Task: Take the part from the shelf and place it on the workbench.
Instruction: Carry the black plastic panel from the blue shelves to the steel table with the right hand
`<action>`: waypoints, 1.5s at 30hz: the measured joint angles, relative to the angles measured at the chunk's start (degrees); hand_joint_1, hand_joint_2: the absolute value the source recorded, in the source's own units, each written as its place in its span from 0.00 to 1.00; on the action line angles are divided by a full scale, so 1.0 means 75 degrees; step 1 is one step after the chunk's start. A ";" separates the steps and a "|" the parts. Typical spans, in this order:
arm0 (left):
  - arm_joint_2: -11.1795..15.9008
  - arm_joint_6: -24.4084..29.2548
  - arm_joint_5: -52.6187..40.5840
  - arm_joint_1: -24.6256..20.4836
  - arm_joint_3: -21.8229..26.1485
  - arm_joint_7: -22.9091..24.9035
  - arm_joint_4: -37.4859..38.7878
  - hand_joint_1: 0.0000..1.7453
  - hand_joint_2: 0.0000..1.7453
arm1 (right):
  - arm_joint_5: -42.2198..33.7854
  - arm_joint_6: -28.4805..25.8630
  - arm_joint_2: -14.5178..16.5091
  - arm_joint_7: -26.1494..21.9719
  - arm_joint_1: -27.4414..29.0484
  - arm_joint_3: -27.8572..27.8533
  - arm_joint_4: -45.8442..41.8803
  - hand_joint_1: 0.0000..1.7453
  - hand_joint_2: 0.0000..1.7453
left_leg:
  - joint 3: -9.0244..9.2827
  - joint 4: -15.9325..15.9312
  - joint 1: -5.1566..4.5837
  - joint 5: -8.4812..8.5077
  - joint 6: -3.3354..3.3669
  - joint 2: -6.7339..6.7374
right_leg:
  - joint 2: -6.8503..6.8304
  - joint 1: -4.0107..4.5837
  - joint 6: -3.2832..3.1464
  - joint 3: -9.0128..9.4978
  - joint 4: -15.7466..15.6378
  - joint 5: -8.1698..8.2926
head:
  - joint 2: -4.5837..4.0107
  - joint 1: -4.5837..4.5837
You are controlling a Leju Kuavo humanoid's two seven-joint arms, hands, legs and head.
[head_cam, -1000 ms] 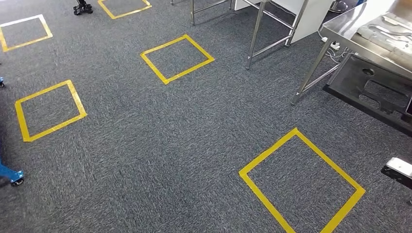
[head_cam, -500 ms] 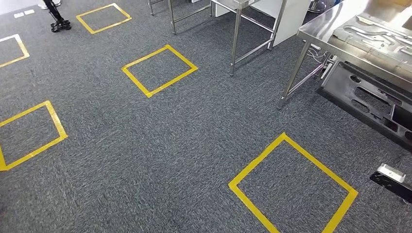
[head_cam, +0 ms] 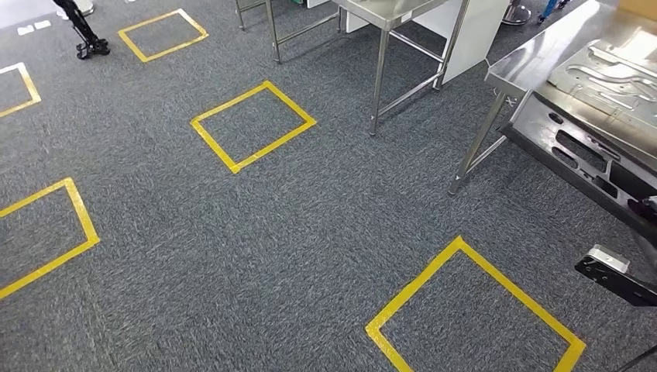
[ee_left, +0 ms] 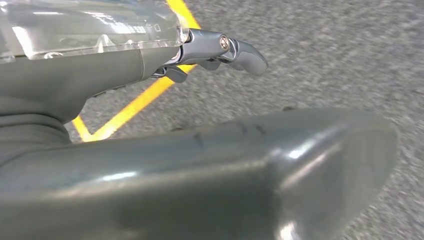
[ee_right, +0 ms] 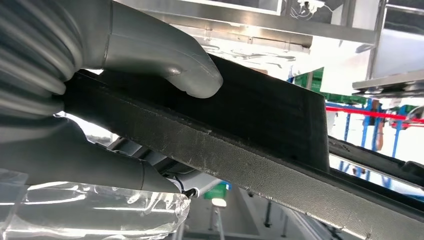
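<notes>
The view has turned toward the steel surface [head_cam: 517,66], so the robot nears it. The right hand [ee_right: 100,75] grasps the black part [head_cam: 577,151]; the left hand [ee_left: 150,100] hangs released.

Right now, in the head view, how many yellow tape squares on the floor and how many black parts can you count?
yellow tape squares: 5 (2 cut off by the picture's left edge)
black part: 1
Total: 6

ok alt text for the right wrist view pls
The robot's right hand grips a long black part, its grey thumb pressed on the part's upper face. Blurred steel table frames sit behind it.
</notes>
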 joint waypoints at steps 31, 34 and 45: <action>0.0066 -0.0157 0.0021 -0.0202 -0.0050 0.0004 -0.0037 0.00 0.00 | 0.0099 0.0028 0.0165 0.0107 -0.0663 0.0155 0.0439 1.00 1.00 | -0.1205 0.0790 0.0066 0.0208 0.0035 0.0566 | 0.0050 0.0102 0.0068 0.0576 0.0041 0.0250 | 0.0000 0.0006; 0.0070 -0.0159 0.0015 -0.0232 -0.0058 -0.0001 -0.0037 0.00 0.00 | 0.0255 -0.0063 0.0144 0.0095 -0.0678 0.0165 0.0466 1.00 1.00 | -0.1151 0.0806 0.0044 0.0097 -0.0120 0.0703 | 0.0110 0.0157 -0.0129 0.0664 -0.0137 0.0209 | -0.0001 0.0006; 0.0098 -0.0219 0.0022 -0.0187 -0.0190 0.0027 -0.0036 0.00 0.00 | 0.0486 0.0015 0.0093 0.0245 -0.0950 0.0414 0.0707 1.00 1.00 | -0.2117 0.1968 0.0005 0.0296 0.0021 0.0018 | 0.0499 0.0288 -0.0434 0.1102 -0.0179 -0.0172 | -0.0002 0.0007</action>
